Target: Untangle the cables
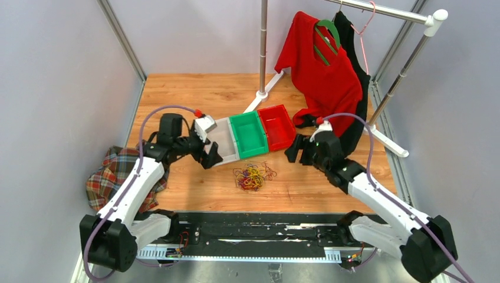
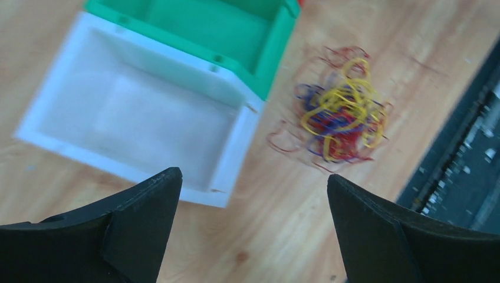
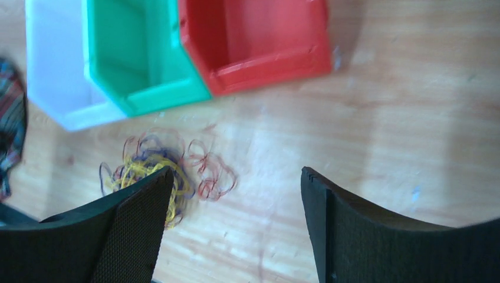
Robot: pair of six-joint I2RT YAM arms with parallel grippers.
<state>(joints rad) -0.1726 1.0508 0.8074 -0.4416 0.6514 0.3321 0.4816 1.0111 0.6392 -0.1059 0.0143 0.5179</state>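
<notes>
Cables [image 1: 253, 177] in yellow, dark purple and red-brown lie in one tangled heap on the wooden table [image 1: 194, 94], just below the centre of the overhead frame, with a few red-brown loops straying out at the heap's right edge. Directly above the heap stand three open bins side by side and touching: a white bin [image 1: 224, 140] on the left, a green bin [image 1: 249, 134] in the middle and a red bin [image 1: 276, 126] on the right (all three look bare inside, as far as the wrist views reach). The left gripper [image 2: 253, 180] hangs over the near corner of the white bin, left of the heap, its two dark fingers spread wide with nothing between them; in its own view the cables sit right of centre, clear of both fingers. The right gripper [image 3: 236, 173] hangs to the right of the red bin, fingers likewise wide apart and holding nothing; in its view the heap lies at the lower left, partly hidden behind one finger, though the overhead frame shows it well apart from the strands. A plaid cloth [image 1: 115, 171] lies bunched at the left edge of the table beside the left arm. At the upper right, a red garment [image 1: 318, 71] on a green hanger [image 1: 328, 32] and a black garment [image 1: 354, 47] hang from a metal rack [image 1: 389, 10].
</notes>
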